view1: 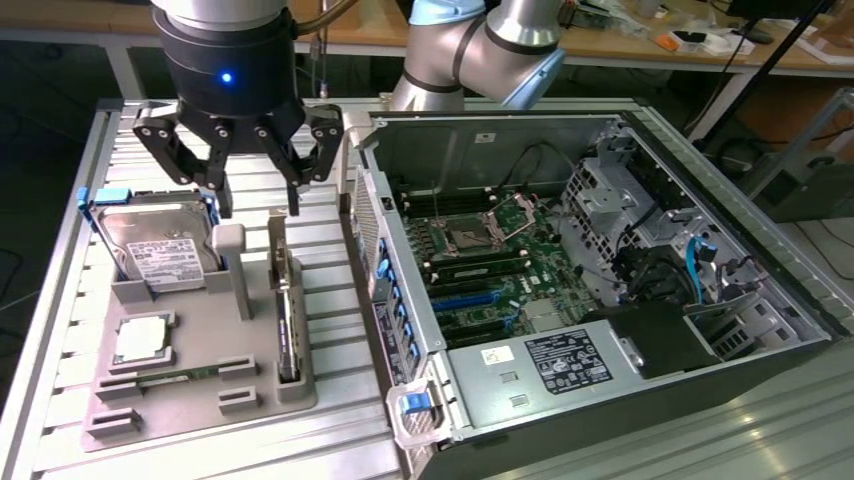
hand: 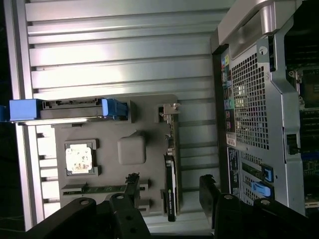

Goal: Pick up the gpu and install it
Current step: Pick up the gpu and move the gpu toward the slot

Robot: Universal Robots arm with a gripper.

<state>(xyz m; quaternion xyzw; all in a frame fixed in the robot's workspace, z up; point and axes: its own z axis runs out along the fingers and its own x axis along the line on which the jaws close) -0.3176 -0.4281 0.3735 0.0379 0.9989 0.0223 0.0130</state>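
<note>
1. The gpu (view1: 283, 300) stands on its long edge in a slot of the grey tray (view1: 200, 345), on the side nearest the computer case (view1: 367, 215); the wrist view shows it edge-on as a dark strip with metal trim.
2. The gripper (view1: 256, 205) hangs above the far end of the gpu; its fingers (view1: 220, 195) are spread wide and hold nothing; in the wrist view one finger lies to each side of the card's line, and no contact is visible.
3. The hard drive (view1: 160, 250), the processor (view1: 140, 340) and the memory stick (view1: 174, 378) sit in their own places on the tray, apart from the gripper.
4. The case lies open on its side with the motherboard (view1: 494, 250) exposed; its blue slots appear unoccupied.
5. Progress, as a judgement: early; the gpu is neither gripped nor lifted; both pick-up and installation remain to be done.
</note>
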